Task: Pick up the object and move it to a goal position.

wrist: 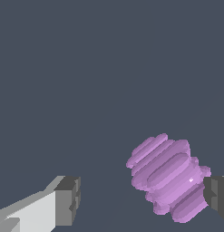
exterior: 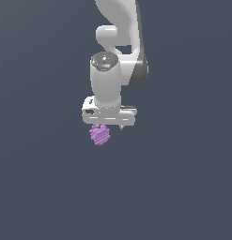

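Plain dark slate bkgd everywhere. End effector (exterior: 108, 125) is spread wide in wrist view, w/ the purple ridged object (wrist: 168, 177) touching one fingertip (wrist: 216, 194) and well apart from the other. In exterior view the object (exterior: 100, 134) sits just beneath the white hand.

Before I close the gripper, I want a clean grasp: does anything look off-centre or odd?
Yes. In the wrist view the small light-purple ridged object sits hard against one dark finger pad, with a wide gap to the other pad. It is off-centre in the open white gripper and lies tilted.
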### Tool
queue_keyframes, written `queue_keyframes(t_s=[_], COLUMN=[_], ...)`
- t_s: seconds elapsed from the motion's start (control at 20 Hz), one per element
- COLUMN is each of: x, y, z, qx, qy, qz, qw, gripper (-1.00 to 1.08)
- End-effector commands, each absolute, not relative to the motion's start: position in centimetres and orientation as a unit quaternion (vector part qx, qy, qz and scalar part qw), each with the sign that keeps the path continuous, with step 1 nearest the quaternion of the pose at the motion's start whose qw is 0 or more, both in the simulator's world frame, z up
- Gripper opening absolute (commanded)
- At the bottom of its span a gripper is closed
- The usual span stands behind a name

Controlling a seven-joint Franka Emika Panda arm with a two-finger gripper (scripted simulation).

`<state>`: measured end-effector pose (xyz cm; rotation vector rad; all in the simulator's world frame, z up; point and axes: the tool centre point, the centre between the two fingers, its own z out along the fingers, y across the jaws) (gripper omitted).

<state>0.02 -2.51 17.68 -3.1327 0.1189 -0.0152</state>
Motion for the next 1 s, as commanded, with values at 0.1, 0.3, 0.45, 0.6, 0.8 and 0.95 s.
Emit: queue_keyframes(t_s=[0.1,0.3,0.45,0.6,0.8,0.95], x=[0.1,0.8,1.1,1.1,1.0,0.8], y=[-2.6,-2.8,-2.9,-2.9,-3.0,-3.1], z=[17.9,19.4,20.1,20.1,19.9,19.7], qx=[-0.999,-0.999,-0.999,-0.999,-0.998,-0.997], qy=[0.039,0.046,0.045,0.044,0.052,0.067], qz=[-0.006,-0.018,-0.024,-0.024,-0.023,-0.022], qw=[0.004,0.012,0.015,0.015,0.015,0.015], gripper=[1.00,1.00,1.00,1.00,1.00,1.00])
